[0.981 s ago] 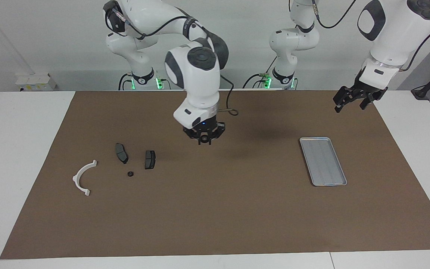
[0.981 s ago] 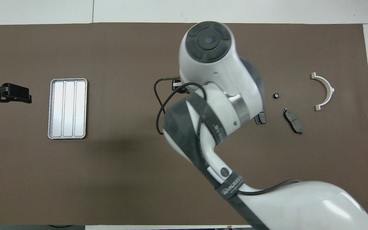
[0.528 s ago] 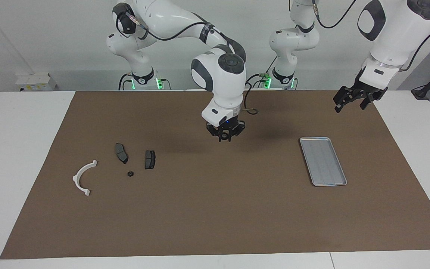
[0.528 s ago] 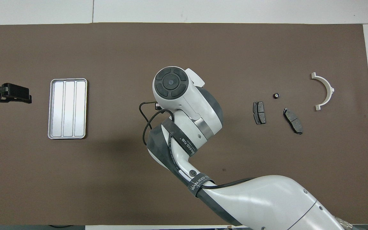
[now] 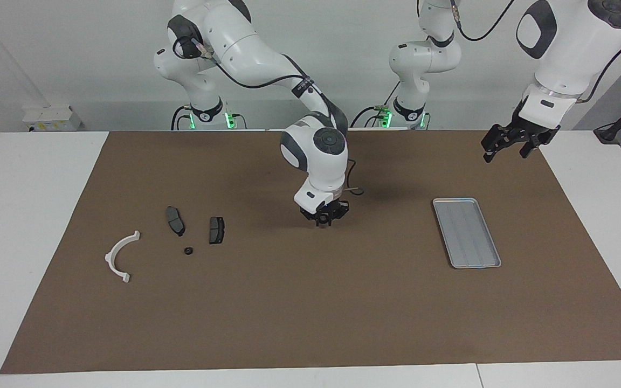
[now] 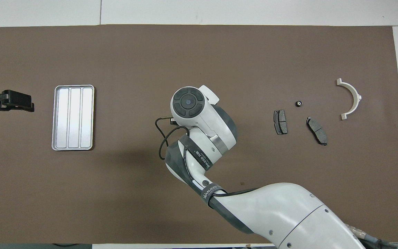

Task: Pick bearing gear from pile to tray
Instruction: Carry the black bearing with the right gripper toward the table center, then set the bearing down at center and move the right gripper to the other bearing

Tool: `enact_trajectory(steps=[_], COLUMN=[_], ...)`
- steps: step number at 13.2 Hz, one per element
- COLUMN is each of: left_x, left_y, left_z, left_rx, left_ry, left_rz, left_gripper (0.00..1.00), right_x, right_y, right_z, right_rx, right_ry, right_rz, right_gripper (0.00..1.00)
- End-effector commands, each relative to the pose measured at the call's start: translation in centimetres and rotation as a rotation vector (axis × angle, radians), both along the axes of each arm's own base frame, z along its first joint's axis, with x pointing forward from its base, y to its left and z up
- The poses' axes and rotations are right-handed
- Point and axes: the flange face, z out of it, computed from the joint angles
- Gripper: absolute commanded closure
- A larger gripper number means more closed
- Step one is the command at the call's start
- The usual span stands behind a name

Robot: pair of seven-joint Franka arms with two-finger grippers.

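Observation:
My right gripper (image 5: 323, 220) hangs low over the middle of the brown mat, shut on a small dark bearing gear at its fingertips. In the overhead view its own wrist hides it. The pile lies toward the right arm's end: two dark plates (image 5: 175, 220) (image 5: 216, 229), a white half-ring bracket (image 5: 119, 256) and a tiny black round piece (image 5: 187, 250). The silver tray (image 5: 467, 233) (image 6: 73, 117) rests toward the left arm's end. My left gripper (image 5: 506, 149) waits open, high over the mat's edge beside the tray.
From overhead, the plates (image 6: 280, 122) (image 6: 316, 130), the round piece (image 6: 299, 103) and the bracket (image 6: 351, 100) lie spread apart. The brown mat (image 5: 310, 312) covers most of the white table. A cable loops out from the right wrist (image 6: 164, 138).
The right arm swung away from the pile toward the tray's end, then came down close to the mat at the middle. The left arm has stayed still.

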Motion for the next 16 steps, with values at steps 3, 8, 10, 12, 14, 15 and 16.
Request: enact_trajectory(steps=[3, 8, 10, 12, 14, 15, 16], left_x=[-0.5, -0.5, -0.5, -0.4, -0.5, -0.5, -0.5], left_y=[-0.1, -0.1, -0.1, -0.1, 0.1, 0.1, 0.1], left_z=[0.3, 0.2, 0.3, 0.2, 0.2, 0.2, 0.2], left_rx=[0.004, 0.004, 0.004, 0.004, 0.004, 0.004, 0.004], left_ry=[-0.003, 0.0, -0.003, -0.002, 0.0, -0.002, -0.002], left_rz=[-0.005, -0.005, -0.005, -0.005, -0.002, -0.002, -0.002], left_gripper=[0.0, 0.0, 0.0, 0.0, 0.0, 0.0, 0.0], right_x=[-0.8, 1.7, 4.1, 7.8, 10.5, 11.2, 11.7], right_y=[-0.6, -2.4, -5.6, -13.7, -23.1, -27.0, -30.4], right_z=[-2.1, 1.2, 4.4, 9.0, 11.7, 12.7, 12.8], right_rx=[0.006, -0.049, -0.076, -0.072, -0.054, -0.041, -0.041], right_ry=[-0.015, -0.033, -0.042, -0.074, -0.072, -0.077, -0.069], right_rz=[0.005, 0.041, 0.124, 0.173, 0.192, 0.218, 0.239], right_gripper=[1.0, 0.0, 0.0, 0.0, 0.0, 0.0, 0.0])
